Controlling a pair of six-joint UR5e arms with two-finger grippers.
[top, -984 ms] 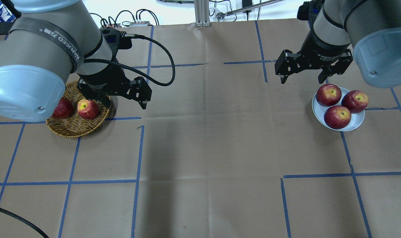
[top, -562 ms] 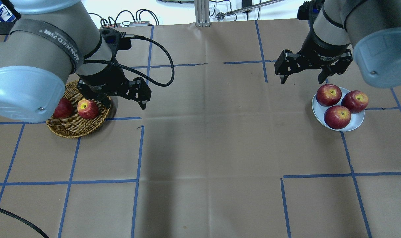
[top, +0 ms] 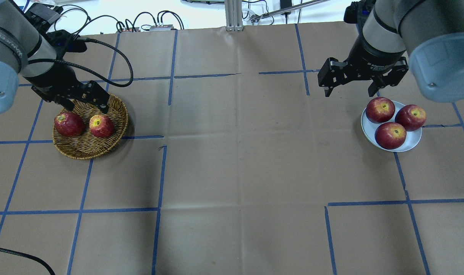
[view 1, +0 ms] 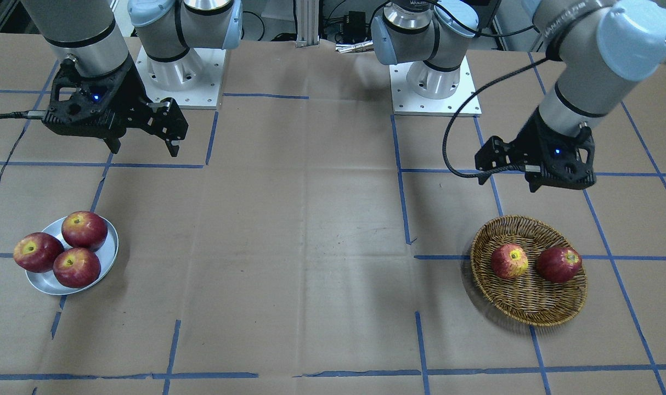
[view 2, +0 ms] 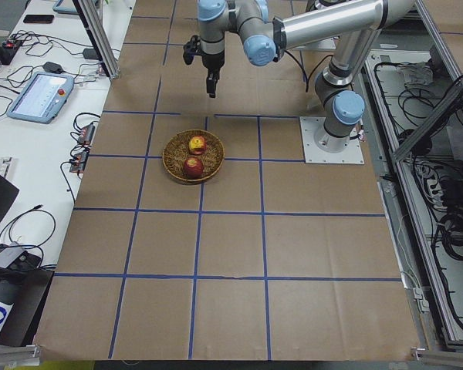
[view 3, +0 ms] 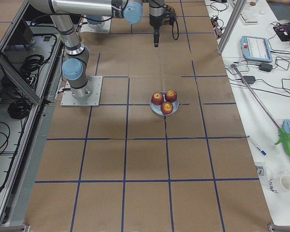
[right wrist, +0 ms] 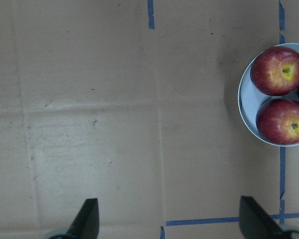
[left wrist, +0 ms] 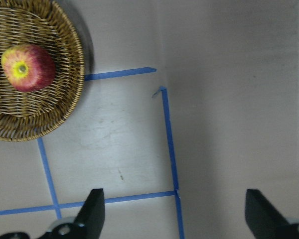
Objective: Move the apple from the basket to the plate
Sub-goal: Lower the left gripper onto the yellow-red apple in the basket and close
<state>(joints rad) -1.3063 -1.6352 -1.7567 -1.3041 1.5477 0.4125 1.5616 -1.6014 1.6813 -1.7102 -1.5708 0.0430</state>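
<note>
The basket (top: pixel 83 152) stands on the robot's left side. The left gripper (top: pixel 86 107) hangs in the air near it, with its fingers wide apart. The right gripper (top: pixel 349 91), also spread, hangs near the plate (top: pixel 413 143). The apple (top: pixel 101 126) sits in the basket beside a darker apple (top: pixel 68 124). Its yellow stem hollow faces up, so its axis is about upright.

We look forward and down over the table (top: pixel 239 152) from behind the robot (view 1: pixel 415 38), and steeply down facing it from across; both views share the basket (top: pixel 83 149) and plate (top: pixel 365 128). Two distant end cameras look along it; each wrist camera looks straight down, close.
</note>
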